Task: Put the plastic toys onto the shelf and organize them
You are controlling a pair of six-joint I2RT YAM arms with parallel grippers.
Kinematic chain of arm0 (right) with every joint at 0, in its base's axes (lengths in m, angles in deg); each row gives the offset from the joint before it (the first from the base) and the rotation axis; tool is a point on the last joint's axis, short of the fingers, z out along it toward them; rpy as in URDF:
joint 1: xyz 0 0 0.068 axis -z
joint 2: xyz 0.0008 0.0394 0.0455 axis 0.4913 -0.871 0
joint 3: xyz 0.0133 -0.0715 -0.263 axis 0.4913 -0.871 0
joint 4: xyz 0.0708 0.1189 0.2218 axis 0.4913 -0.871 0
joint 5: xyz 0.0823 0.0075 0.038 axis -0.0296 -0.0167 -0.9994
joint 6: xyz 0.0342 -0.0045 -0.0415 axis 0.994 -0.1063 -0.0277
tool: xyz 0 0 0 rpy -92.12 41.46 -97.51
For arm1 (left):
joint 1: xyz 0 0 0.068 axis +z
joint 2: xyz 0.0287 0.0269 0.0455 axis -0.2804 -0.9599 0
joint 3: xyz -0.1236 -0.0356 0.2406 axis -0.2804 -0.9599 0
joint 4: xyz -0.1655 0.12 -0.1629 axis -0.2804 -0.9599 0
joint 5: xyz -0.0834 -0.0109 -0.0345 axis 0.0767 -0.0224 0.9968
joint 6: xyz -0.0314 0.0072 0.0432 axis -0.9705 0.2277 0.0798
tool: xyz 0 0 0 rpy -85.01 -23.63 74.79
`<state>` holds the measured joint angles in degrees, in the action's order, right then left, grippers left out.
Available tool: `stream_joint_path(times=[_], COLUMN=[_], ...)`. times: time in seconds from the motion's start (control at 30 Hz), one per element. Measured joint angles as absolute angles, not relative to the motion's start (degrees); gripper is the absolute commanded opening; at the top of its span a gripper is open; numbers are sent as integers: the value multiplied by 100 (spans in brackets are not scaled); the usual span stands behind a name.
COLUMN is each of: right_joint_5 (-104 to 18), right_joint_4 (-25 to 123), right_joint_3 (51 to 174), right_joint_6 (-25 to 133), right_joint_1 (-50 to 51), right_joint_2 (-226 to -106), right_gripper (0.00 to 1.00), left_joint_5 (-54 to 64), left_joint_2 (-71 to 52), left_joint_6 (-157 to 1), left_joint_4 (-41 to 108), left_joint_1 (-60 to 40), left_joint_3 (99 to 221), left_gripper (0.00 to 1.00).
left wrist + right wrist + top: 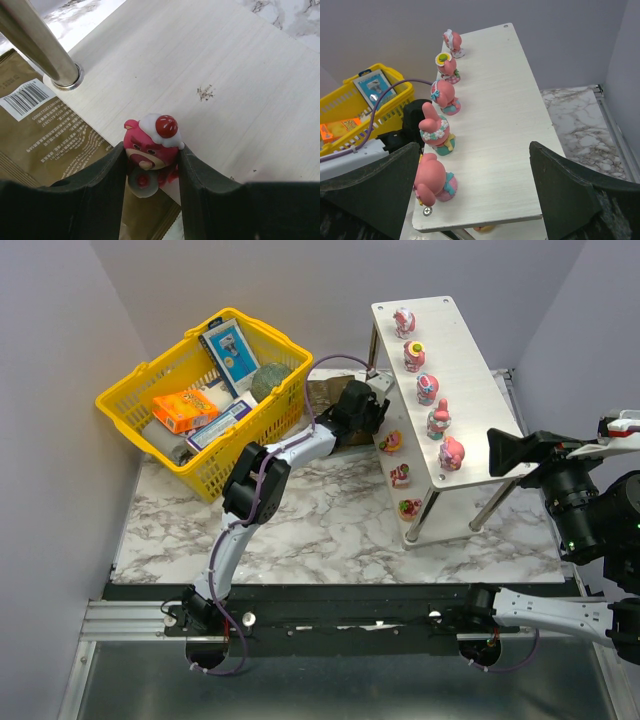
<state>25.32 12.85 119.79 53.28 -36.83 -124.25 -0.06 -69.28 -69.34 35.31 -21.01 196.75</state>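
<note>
My left gripper (151, 165) is shut on a pink bear toy (152, 142) with a white cap and a red cherry, held at the edge of the shelf's lower board (210, 60). In the top view that gripper (372, 405) reaches under the shelf's top board (470, 370). Several pink toys stand in a row along the top board's left edge, from the far one (404, 322) to the near one (451, 453). Three more sit on the lower tier (400, 476). My right gripper (475, 175) is open above the near end of the top board (505, 100), beside the nearest toy (434, 179).
A yellow basket (130, 405) with grocery boxes stands at the back left. A brown packet (45, 130) lies on the table beside the shelf's metal leg (40, 47). Grey walls close in on both sides of the marble table (320, 530).
</note>
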Motion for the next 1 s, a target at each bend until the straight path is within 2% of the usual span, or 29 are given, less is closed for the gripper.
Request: stream_joint_path(times=[1.0], right_joint_5=[2530], right_joint_4=[1165], right_joint_3=[12134], right_joint_6=[5295], right_joint_1=[-3683], right_joint_2=[-12527], right_gripper=[97], left_joint_5=[-245], left_joint_2=[-7127], left_joint_6=[-7260], left_joint_4=[3739], left_joint_1=[-2209], left_joint_3=[19880], left_gripper=[57])
